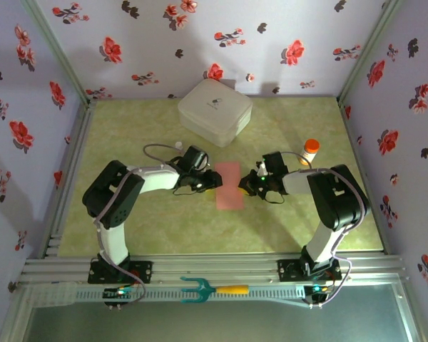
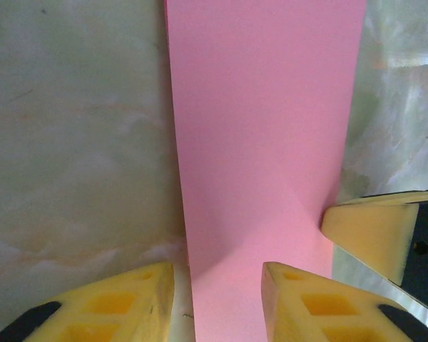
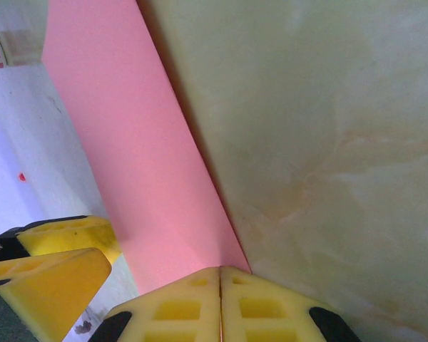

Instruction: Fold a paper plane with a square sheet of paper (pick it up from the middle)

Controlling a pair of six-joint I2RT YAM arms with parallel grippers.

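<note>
Bench (image 1: 128,135) top and load: pale green marbled surface.
The pink sheet of paper (image 1: 229,185) lay near the middle of the bench as a narrow rectangle, long side running front to back. A white rounded box (image 1: 215,111) sat at the back, well apart from the paper. An orange-capped bottle (image 1: 310,151) stood upright to the paper's right rear. A small white object (image 1: 178,144), too small to identify, lay near the box's front left corner.

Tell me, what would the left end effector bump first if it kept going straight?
The pink paper. The left end effector points down at it, with the paper's edge between its open fingers. So it would likely press paper against the table almost at once, though depth is hard to judge.
</note>
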